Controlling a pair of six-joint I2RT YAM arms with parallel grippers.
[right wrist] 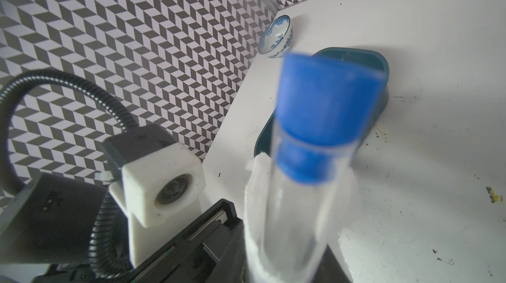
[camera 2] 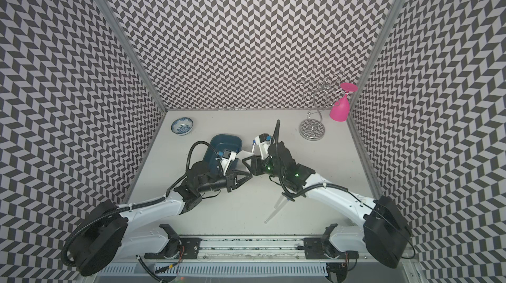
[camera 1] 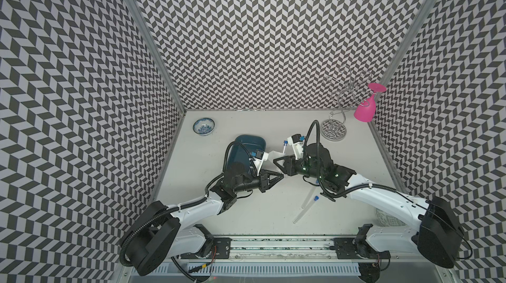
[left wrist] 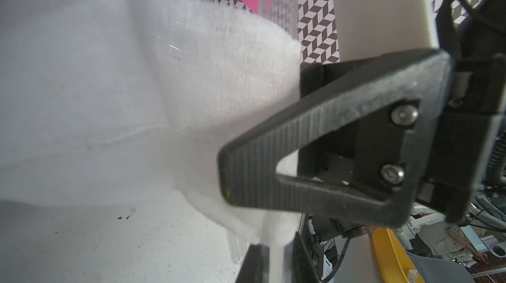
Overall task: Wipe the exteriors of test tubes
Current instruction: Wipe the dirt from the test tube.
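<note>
Test tube [right wrist: 298, 213] clamped in left gripper, blue cap [right wrist: 325, 98] sticking out past its fingertips; right gripper closing on wipe [left wrist: 109, 90] folded around tube.

Black-and-white chevron walls [camera 1: 273, 35] are enclosing the pale grey tabletop [camera 1: 246, 213] on three sides, aluminium posts [camera 1: 149, 38] are rising from its far corners, even light is falling on it

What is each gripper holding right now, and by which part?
Left gripper holds a capped test tube by its lower part, cap up. Right gripper has the white wipe between its fingers; the wipe lies around that tube.
</note>
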